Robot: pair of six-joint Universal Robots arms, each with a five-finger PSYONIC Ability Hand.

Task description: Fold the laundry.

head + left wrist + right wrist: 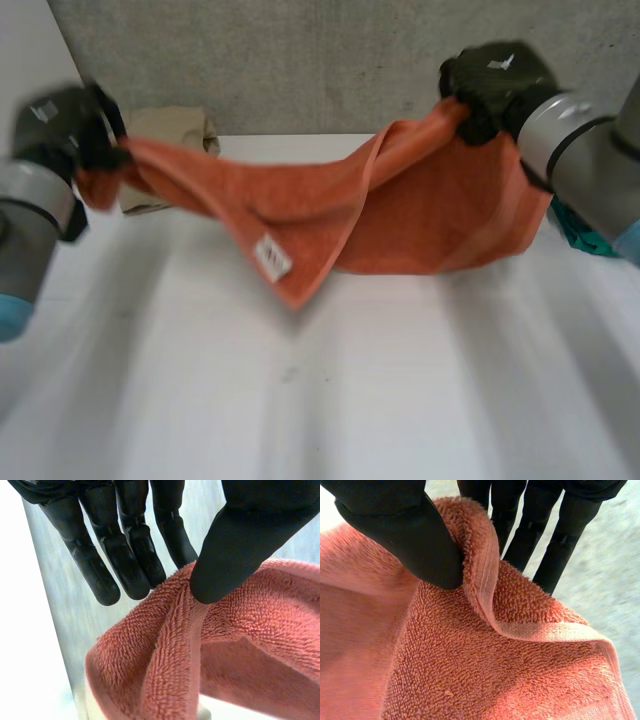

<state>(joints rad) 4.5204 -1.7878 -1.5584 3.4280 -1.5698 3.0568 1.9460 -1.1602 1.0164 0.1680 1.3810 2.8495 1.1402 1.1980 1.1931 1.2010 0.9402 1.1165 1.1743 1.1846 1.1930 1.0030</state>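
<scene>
An orange towel [400, 220] hangs in the air over the white desk [350, 400], stretched between the two hands. The left hand [70, 125] has one end of it, out at the robot's left side. The right hand [495, 85] has the other end, higher up and close to the grey wall [300, 60].

Between them the towel twists and sags. A loose corner droops down in the middle with a small white label [272, 257] on it. I cannot tell whether that corner touches the desk.

Seen from the left wrist, the thumb [235, 555] presses a bunched fold of the towel [240, 645] against the nearest of the straight fingers [135, 555], so this hand is pinching the cloth. From the right wrist it looks much the same. The thumb [415, 540] pins the hemmed edge of the towel [470, 670] against the fingers [540, 535] behind it, and the edge curls over the top of the pinch.

At the back of the desk, near the left hand, a beige cloth [180, 125] lies against the wall. A bit of teal cloth [585, 232] shows under the right arm at the desk's far right.
</scene>
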